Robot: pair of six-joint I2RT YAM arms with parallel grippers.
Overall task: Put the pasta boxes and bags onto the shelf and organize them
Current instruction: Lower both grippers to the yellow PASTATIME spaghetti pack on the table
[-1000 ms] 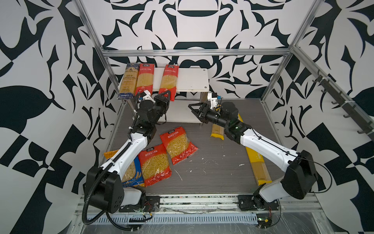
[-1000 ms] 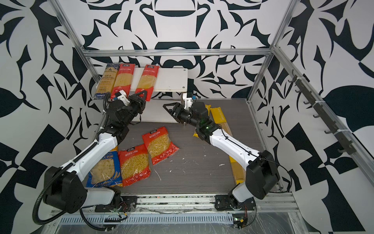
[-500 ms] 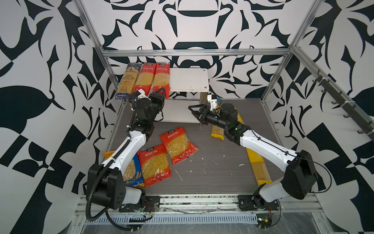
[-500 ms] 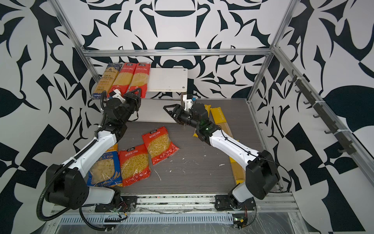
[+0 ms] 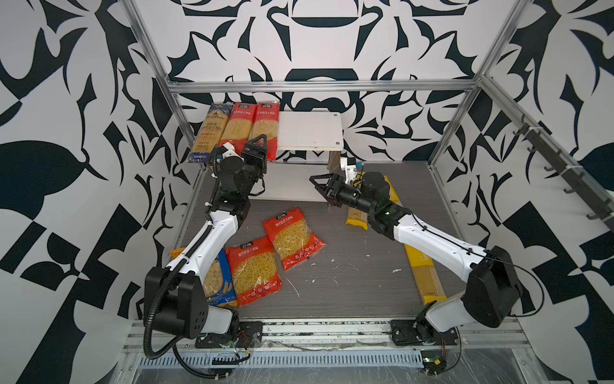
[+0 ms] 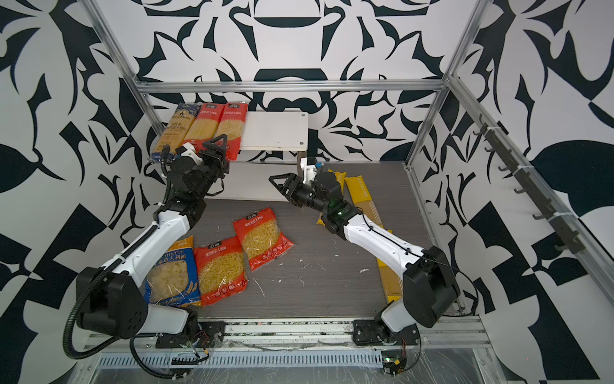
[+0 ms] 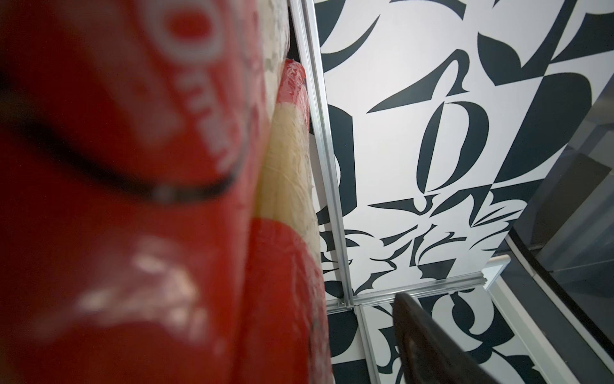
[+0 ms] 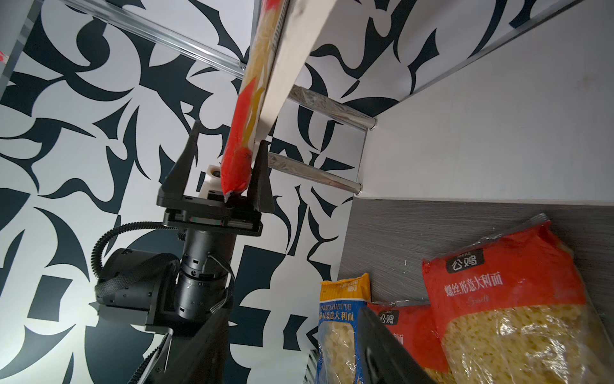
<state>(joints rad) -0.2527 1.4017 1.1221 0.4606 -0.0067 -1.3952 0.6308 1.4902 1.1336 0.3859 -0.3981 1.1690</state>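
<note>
Top views: L gripper [image 5: 258, 146] just let go. A sec ago it was clamped on the 3rd long red packet [image 5: 265, 124], which sat skewed and apart on the shelf's top board [image 5: 312, 131]. Now the packet lies flush beside the other long red packet [image 5: 237, 124], with the dark-blue packet [image 5: 212, 129] next in the row; near ends overhang the front edge. R gripper [image 5: 319, 180] hasn't moved: hovers at the lower board [image 5: 289, 181] front, jaws well apart, empty. On the table: two short red packets [image 6: 262, 237], blue-orange packet [image 6: 172, 279], long yellow packets [image 6: 360, 196]. L wrist: blurred red wrap of the 3rd packet fills the left half of the frame, one finger [image 7: 428, 342] standing clear of it. R wrist: best angle. L gripper [image 8: 229, 133] jaws spread wide with the packet's end [image 8: 237, 159] between them, open gap on one side, just beside or brushing the other finger, can't tell which. So no grip. R gripper's own fingers [image 8: 212, 349] apart, nothing between. IMO 3 of 9 shelved, release done. Next, back L arm straight off so it doesn't drag the overhanging end, then fetch the next packet.
</note>
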